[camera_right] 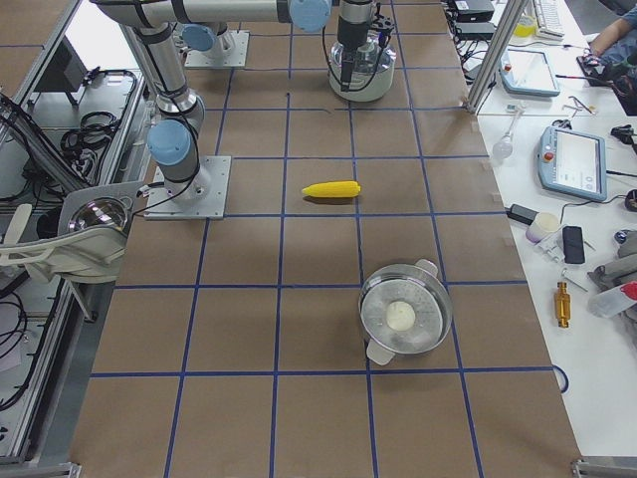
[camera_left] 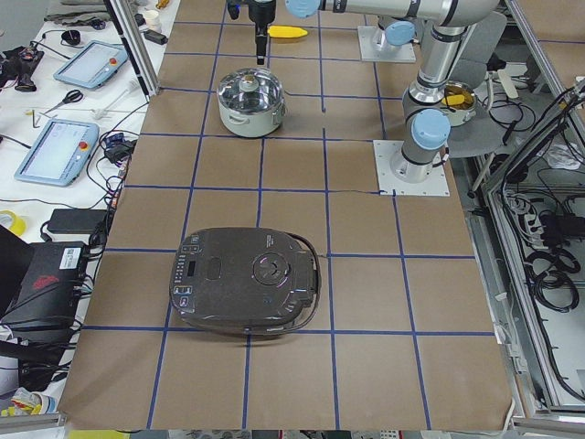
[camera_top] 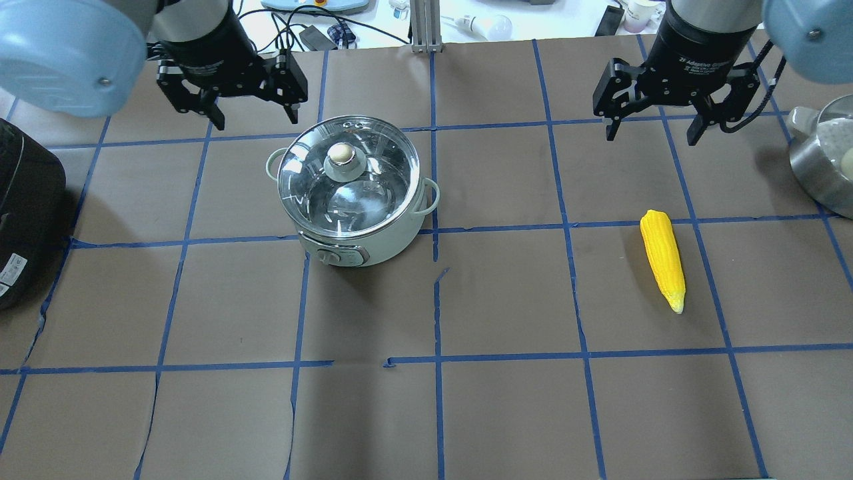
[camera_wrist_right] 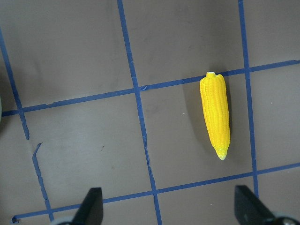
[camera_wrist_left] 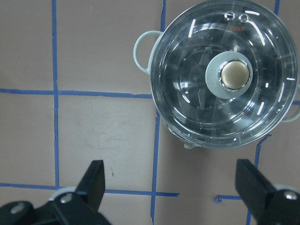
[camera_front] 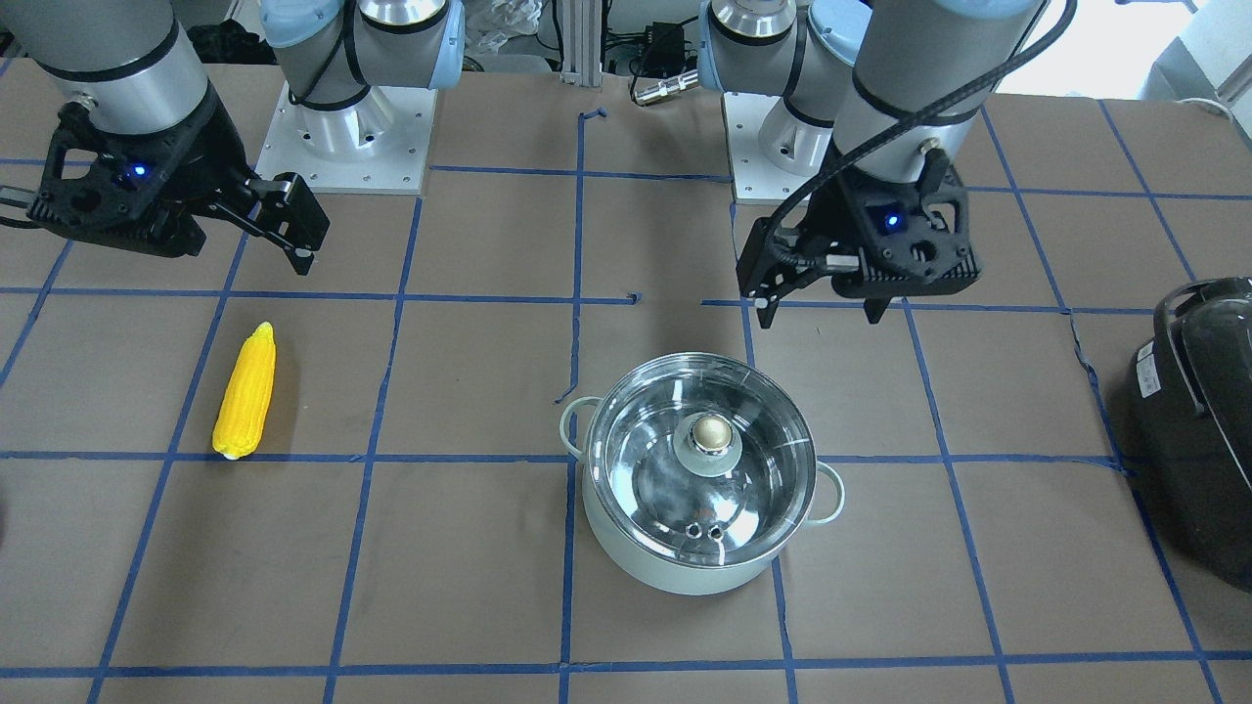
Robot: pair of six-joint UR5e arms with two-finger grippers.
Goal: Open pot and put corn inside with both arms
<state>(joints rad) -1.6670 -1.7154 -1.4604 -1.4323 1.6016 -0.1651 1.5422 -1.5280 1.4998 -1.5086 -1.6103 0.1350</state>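
Observation:
The pale mint-green pot (camera_top: 390, 239) stands left of the table's centre with its clear glass lid (camera_top: 376, 183) on and the metallic knob (camera_top: 341, 153) on top. My left gripper (camera_top: 255, 120) is open and empty, hovering just beyond the pot; the left wrist view shows the pot (camera_wrist_left: 187, 140) ahead of the spread fingers (camera_wrist_left: 96, 176). The yellow corn (camera_top: 663, 259) lies flat on the right side. My right gripper (camera_top: 652, 137) is open and empty, above the table beyond the corn, which shows in the right wrist view (camera_wrist_right: 215, 115).
A big black appliance (camera_top: 26, 213) sits at the left table edge. A steel pot (camera_top: 820, 167) with a pale ball in it stands at the right edge. Blue tape lines grid the brown table.

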